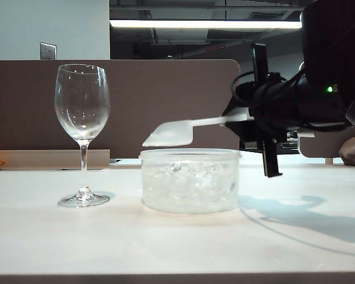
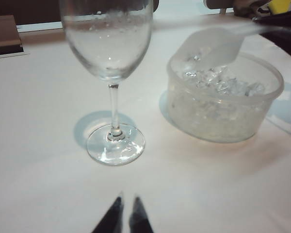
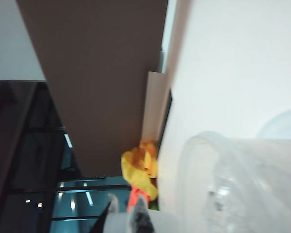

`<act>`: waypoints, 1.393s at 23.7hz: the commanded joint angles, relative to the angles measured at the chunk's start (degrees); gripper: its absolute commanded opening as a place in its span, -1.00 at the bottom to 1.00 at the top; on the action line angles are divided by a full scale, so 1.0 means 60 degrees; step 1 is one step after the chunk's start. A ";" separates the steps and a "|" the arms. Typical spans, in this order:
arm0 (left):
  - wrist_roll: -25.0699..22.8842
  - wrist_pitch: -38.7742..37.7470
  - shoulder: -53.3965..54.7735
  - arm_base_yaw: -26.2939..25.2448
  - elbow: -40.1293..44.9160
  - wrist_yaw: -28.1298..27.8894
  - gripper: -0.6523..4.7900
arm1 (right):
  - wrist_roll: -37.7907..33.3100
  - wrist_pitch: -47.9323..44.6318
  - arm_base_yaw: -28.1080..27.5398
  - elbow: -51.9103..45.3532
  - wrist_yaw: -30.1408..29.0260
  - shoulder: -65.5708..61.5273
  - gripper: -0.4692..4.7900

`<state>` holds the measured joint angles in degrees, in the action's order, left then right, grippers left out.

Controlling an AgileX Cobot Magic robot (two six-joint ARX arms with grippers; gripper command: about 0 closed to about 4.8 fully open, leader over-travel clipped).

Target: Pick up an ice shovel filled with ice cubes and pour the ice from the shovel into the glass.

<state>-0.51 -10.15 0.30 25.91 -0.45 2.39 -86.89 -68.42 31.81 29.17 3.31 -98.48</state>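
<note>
Right gripper [image 1: 257, 118] pinches ice shovel [image 1: 171, 133] above tub [image 1: 190, 180]; left gripper [image 2: 126, 216] pressed together near glass [image 1: 83, 118].

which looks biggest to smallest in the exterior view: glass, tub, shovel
1. Glass, tallest.
2. Tub, broader but squat; close to the glass in overall size, so their order is unsure.
3. Shovel, clearly smallest, held above the tub by the right claw.

Glass [image 1: 82, 115]: tall clear stemmed wine glass, upright on the table, bowl empty apart from small droplets on its wall.

Ice shovel [image 1: 168, 134]: translucent white scoop, handle roughly level, bowl held in the air just above the tub, clear of its rim.

Ice cubes [image 2: 218, 83]: small clear glistening chunks, heaped in the tub beside the glass.
</note>
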 commanded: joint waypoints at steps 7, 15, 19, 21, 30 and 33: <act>-0.0022 -0.0018 0.0007 -0.0007 0.0004 0.0040 -0.65 | -0.0750 -0.1450 0.0000 0.0058 0.0499 0.0036 -0.84; -0.0022 -0.0018 0.0007 -0.0004 0.0004 0.0040 -0.65 | -0.0710 -0.1027 0.0000 0.0408 0.0721 0.0040 -0.84; -0.0022 -0.0015 0.0007 -0.0004 0.0004 0.0040 -0.65 | -0.0441 -0.0521 0.0000 0.0812 0.0718 0.0040 -0.84; -0.0022 -0.0018 0.0007 -0.0004 0.0004 0.0040 -0.65 | -0.0332 -0.0251 0.0000 0.1045 0.0750 0.0040 -0.84; -0.0022 -0.0018 0.0007 -0.0004 0.0004 0.0040 -0.65 | -0.0211 0.0856 0.0004 0.2091 0.0750 0.0080 -0.84; -0.0022 -0.0015 0.0007 -0.0004 0.0004 0.0040 -0.65 | -0.0120 0.1625 0.0000 0.2455 0.0743 0.0259 -0.84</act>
<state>-0.51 -10.15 0.30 25.91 -0.45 2.39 -88.36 -60.75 31.81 42.65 7.70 -98.06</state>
